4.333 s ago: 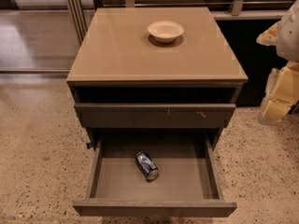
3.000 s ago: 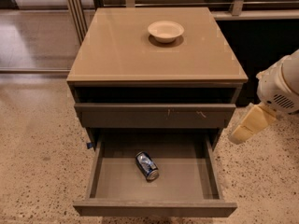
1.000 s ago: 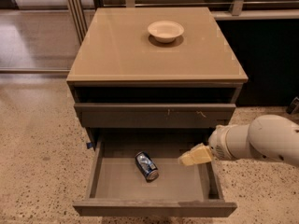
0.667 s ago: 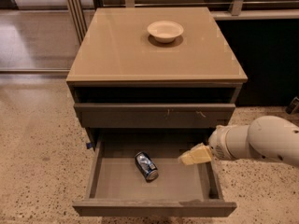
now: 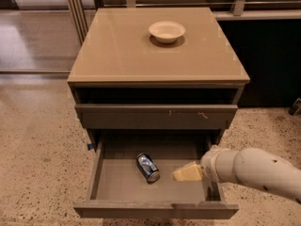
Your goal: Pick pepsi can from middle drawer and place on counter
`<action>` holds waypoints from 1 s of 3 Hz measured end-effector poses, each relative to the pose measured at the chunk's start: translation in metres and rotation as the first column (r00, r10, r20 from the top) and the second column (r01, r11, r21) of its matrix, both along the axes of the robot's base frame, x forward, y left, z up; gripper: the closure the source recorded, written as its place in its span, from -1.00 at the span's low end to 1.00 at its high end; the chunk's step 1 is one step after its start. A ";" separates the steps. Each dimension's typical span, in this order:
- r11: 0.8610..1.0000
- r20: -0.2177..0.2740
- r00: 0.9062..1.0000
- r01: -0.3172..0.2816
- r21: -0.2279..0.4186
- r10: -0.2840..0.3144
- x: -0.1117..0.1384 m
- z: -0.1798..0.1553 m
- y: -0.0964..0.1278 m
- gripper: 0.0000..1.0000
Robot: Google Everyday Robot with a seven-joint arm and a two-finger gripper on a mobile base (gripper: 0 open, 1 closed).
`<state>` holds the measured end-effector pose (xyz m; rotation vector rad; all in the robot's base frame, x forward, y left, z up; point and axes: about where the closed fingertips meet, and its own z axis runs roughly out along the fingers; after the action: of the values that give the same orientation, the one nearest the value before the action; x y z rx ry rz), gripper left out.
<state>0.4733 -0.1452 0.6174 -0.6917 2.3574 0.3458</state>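
The pepsi can (image 5: 147, 167), blue with silver ends, lies on its side on the grey floor of the open middle drawer (image 5: 117, 185). My gripper (image 5: 184, 173) reaches in from the right on a white arm and sits inside the drawer, just right of the can and a small gap from it. The glossy tan counter (image 5: 122, 46) tops the cabinet above.
A cream bowl (image 5: 166, 31) stands at the back of the counter. A shut drawer front with pale scratches (image 5: 155, 116) sits above the open drawer. Speckled beige floor (image 5: 37, 149) lies left and right. A dark panel (image 5: 268, 65) stands to the right.
My arm has swung down from the right of the cabinet into the open drawer, and over the last second the gripper edged a little left toward the can. The can has not moved.
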 end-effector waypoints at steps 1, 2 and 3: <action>0.993 0.001 0.998 0.066 0.098 -0.067 0.012 -0.057 0.015 -1.00; 0.979 0.036 0.996 0.071 0.191 -0.079 0.058 -0.122 0.049 -1.00; 0.978 0.028 0.996 0.073 0.198 -0.080 0.058 -0.127 0.051 -1.00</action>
<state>0.5308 -0.0939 0.4901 -0.5084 2.2707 0.5199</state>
